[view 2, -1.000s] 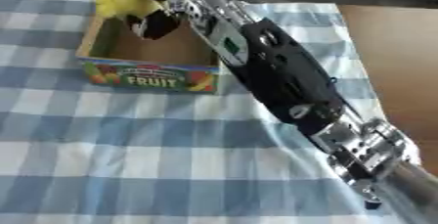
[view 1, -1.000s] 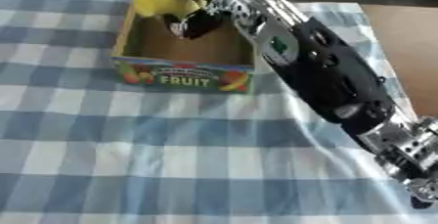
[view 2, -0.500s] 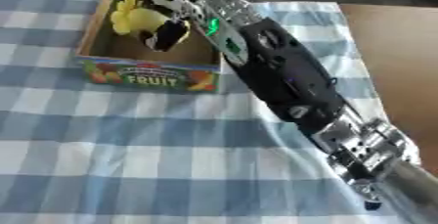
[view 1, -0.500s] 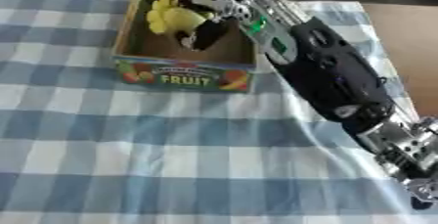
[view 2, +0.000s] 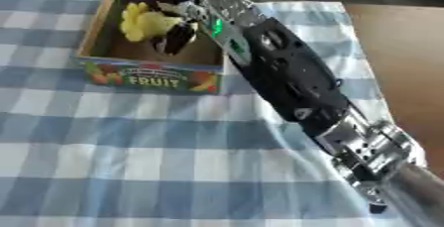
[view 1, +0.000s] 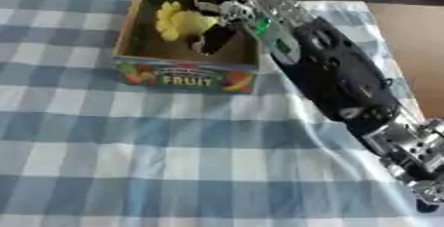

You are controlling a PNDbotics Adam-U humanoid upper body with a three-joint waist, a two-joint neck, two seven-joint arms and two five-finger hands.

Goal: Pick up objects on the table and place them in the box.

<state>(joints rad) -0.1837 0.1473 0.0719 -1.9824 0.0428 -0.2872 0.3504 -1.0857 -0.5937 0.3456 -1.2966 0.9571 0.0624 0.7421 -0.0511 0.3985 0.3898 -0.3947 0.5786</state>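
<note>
Right hand (view 1: 218,25) holds yellow toy (view 1: 180,22) inside box (view 1: 187,72).

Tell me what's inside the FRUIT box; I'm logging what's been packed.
Inside the box a yellow object lies, with the right hand over it. Whatever is beneath the hand is hidden.

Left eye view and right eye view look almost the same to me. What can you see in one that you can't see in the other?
Only the left eye view shows more checkered tablecloth left of the box.

Only the right eye view shows more brown tabletop on the right, plus more of the silver arm lower down.

Both show the cardboard box labelled FRUIT, a yellow object inside it, and the right robot hand reaching into the box beside that yellow object. The left robot hand appears in neither.
</note>
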